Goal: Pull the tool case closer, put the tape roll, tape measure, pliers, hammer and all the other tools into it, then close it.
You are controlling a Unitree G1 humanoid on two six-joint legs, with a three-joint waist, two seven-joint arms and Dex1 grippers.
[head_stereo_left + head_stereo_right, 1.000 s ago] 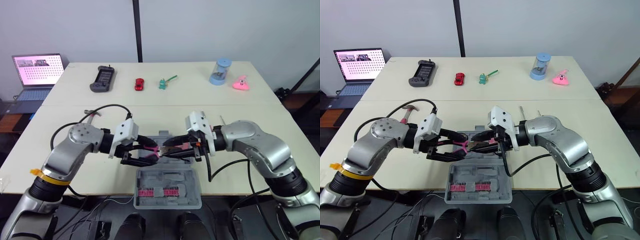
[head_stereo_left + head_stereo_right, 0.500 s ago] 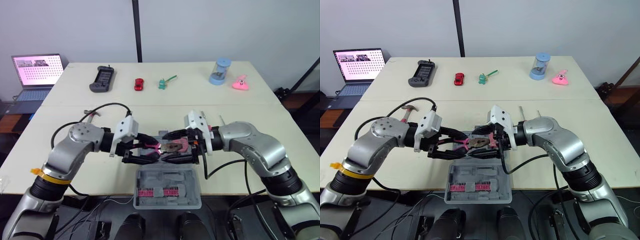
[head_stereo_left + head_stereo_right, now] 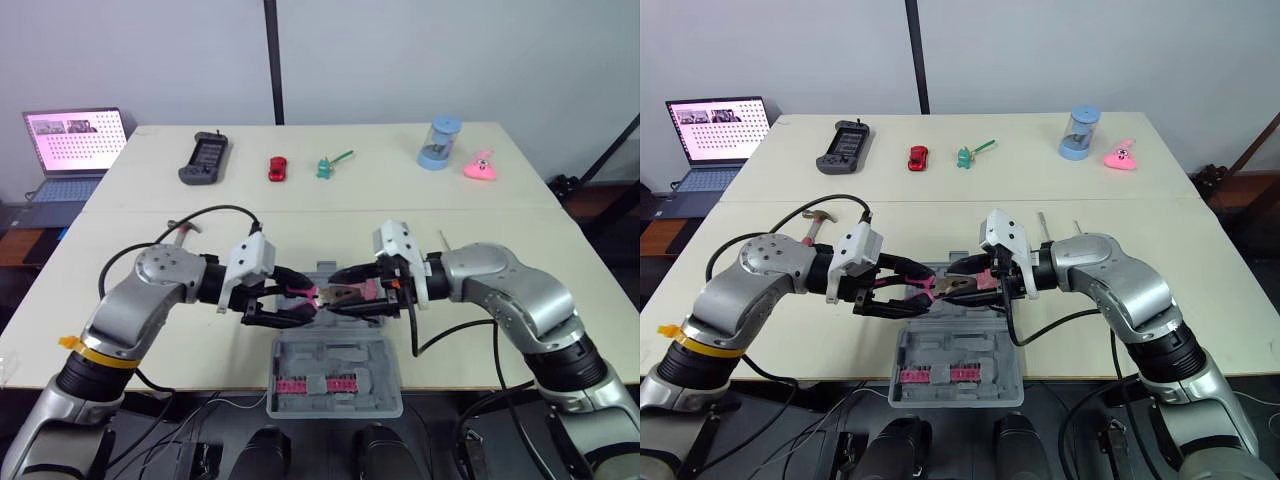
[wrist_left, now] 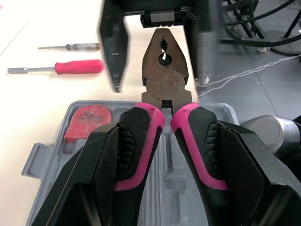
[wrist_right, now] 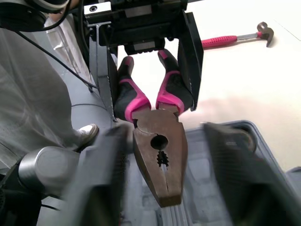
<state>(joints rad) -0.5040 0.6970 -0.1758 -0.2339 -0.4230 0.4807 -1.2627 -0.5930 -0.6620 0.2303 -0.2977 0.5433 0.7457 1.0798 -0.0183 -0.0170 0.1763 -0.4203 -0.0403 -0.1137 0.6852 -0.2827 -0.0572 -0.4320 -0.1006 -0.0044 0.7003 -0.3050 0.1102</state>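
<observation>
Now left pincer (image 3: pixel 288 300) clamps one pliers (image 4: pixel 165 80), right pincer (image 3: pixel 338 293) gapes; two screwdrivers (image 4: pixel 77 67)

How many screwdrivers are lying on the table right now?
2. A red-handled screwdriver and a slimmer dark-handled screwdriver lie side by side on the cream table, beyond the open grey tool case on the robot's right. Others may be hidden from view.

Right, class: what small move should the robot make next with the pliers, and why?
Probably shut the right tool on the metal head of the pliers. Its fingers stand open on either side of that head, while the left tool grips the pink handles above the open tool case.
</observation>
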